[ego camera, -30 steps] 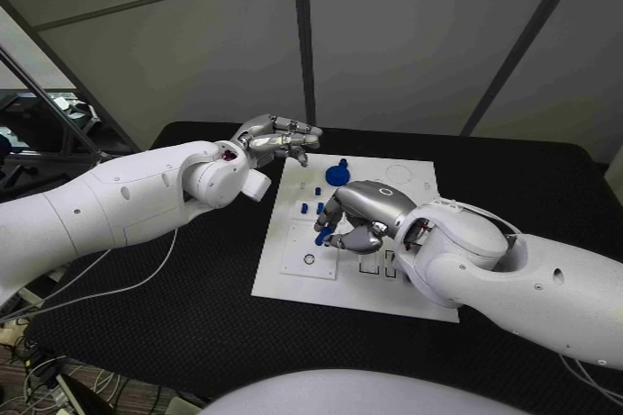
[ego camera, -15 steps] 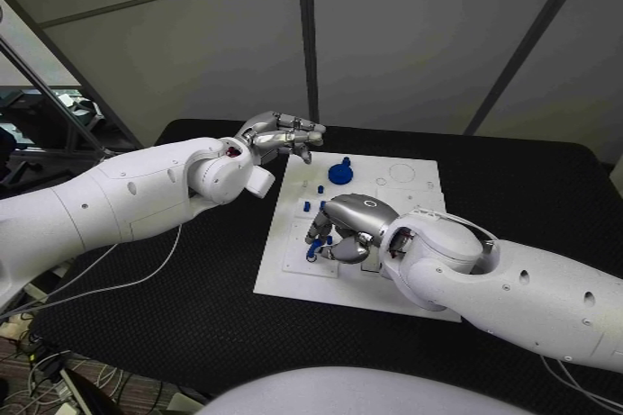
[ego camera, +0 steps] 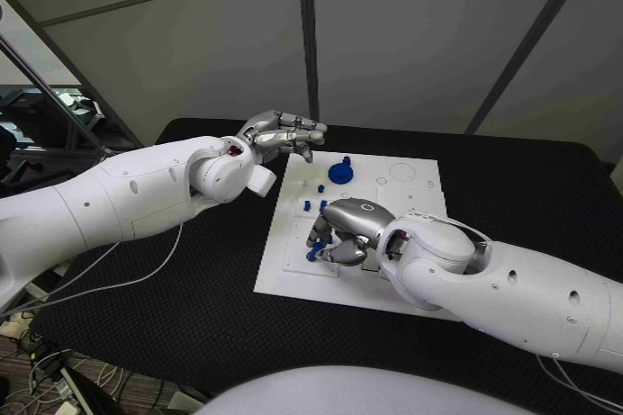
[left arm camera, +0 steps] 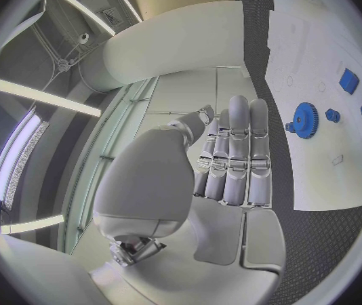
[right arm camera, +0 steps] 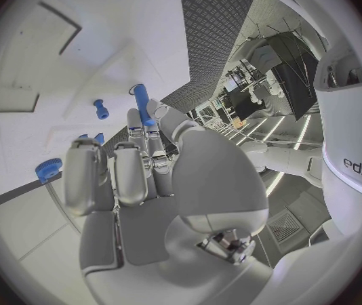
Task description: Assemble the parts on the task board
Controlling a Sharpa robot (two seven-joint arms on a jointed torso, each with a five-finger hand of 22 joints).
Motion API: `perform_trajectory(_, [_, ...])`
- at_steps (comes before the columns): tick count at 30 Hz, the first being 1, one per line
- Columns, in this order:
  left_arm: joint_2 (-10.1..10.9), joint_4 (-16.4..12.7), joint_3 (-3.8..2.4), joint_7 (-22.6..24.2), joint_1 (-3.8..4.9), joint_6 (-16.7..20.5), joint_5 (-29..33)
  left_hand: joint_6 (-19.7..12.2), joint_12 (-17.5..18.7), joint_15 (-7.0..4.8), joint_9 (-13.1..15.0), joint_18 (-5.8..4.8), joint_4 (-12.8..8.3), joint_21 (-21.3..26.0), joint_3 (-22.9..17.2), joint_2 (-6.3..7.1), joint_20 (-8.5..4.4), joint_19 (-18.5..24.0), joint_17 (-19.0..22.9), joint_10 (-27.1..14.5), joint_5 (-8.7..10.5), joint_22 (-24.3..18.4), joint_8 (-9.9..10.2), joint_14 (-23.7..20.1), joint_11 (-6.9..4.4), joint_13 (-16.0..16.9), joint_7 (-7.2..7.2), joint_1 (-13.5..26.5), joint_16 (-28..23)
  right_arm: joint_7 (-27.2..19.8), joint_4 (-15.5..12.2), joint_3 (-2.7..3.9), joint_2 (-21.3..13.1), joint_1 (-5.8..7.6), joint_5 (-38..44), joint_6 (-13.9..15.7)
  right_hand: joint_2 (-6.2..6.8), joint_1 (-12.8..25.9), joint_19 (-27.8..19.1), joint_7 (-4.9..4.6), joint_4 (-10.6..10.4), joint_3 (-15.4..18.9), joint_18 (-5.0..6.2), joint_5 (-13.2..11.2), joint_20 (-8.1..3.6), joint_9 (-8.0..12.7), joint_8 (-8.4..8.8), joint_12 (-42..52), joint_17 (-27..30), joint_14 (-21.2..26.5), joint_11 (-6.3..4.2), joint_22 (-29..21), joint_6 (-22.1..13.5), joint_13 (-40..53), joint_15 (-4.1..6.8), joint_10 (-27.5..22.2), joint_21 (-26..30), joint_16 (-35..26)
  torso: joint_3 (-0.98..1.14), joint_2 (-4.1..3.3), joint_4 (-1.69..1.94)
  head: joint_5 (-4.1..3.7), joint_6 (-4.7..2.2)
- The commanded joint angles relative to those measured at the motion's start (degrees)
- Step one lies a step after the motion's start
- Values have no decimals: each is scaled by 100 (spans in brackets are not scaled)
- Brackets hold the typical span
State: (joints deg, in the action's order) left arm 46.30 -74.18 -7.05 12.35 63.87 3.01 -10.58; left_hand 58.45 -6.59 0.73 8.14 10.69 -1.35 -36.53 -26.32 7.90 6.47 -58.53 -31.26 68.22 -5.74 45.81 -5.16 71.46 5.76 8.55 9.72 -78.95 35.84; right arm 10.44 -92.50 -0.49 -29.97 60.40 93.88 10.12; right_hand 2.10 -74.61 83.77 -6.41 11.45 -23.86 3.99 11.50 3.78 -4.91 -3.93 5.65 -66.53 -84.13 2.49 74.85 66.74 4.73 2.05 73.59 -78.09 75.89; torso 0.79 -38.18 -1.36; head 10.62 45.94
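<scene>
My right hand (ego camera: 348, 230) sits low over the task board (ego camera: 402, 293) near the middle of the frame, fingers curled downward, pinching a small blue peg (right arm camera: 142, 104) between thumb and fingertip; the right wrist view shows that peg upright at my fingertips above the white plate. I judge this to be the insertion step: the peg is carried but not yet seated, and its lower end shows below my fingertips at the round hole in the head view, but I cannot tell whether it touches the board. The next move calls for lining the peg up over its hole and pressing straight down without tilting it. Just beyond my hand, toward the upper middle, a few small blue parts (ego camera: 311, 203) stand on the board, and farther up lies the blue gear (ego camera: 340, 174). At the upper left of the board my left hand (ego camera: 284, 134) hovers off its far corner, fingers curled loosely inward, holding nothing.
</scene>
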Motion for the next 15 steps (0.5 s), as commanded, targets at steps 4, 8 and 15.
perform_trajectory(4, [-4, -2, -5, 26, 13, -23, -5, -19, 23, 20, 8, -27, -27, 29, 19, 0, 44, 15, 8, -39, 16, -8, 39, -13, -14, 6, 3, 45, -29, -17, 36, -7, -1, 4, 100, -105, -65, -14, 19, -23, -6, -33, -58, 23, 10, -6, 4, -31, 6, -132, 22, -5, -28, 5, 9, 1, -31, -1, 0, 3, 1, 13, 11])
perform_trajectory(8, [-4, -1, -5, 24, 13, -25, -5, -19, 23, 20, 8, -27, -27, 29, 19, 0, 44, 15, 8, -39, 16, -8, 39, -13, -14, 6, 3, 45, -29, 34, 69, -9, 5, 3, 140, -119, -65, -13, 19, -24, -6, -33, -58, 23, 10, -6, 4, -32, 6, -132, 22, -5, -29, 5, 9, 1, -31, -1, 1, 1, -2, 18, 11])
perform_trajectory(15, [-7, -2, -5, 21, 13, -26, -5, -19, 23, 20, 8, -27, -27, 29, 19, 0, 44, 15, 8, -39, 16, -8, 39, -13, -14, 6, 3, 45, -29, 60, 116, -17, 50, -5, 170, -98, -67, -10, 18, -25, -7, -34, -58, 24, 11, -6, 5, -34, 5, -132, 24, -5, -30, 5, 8, 1, -30, 0, 1, -3, -4, 18, 8])
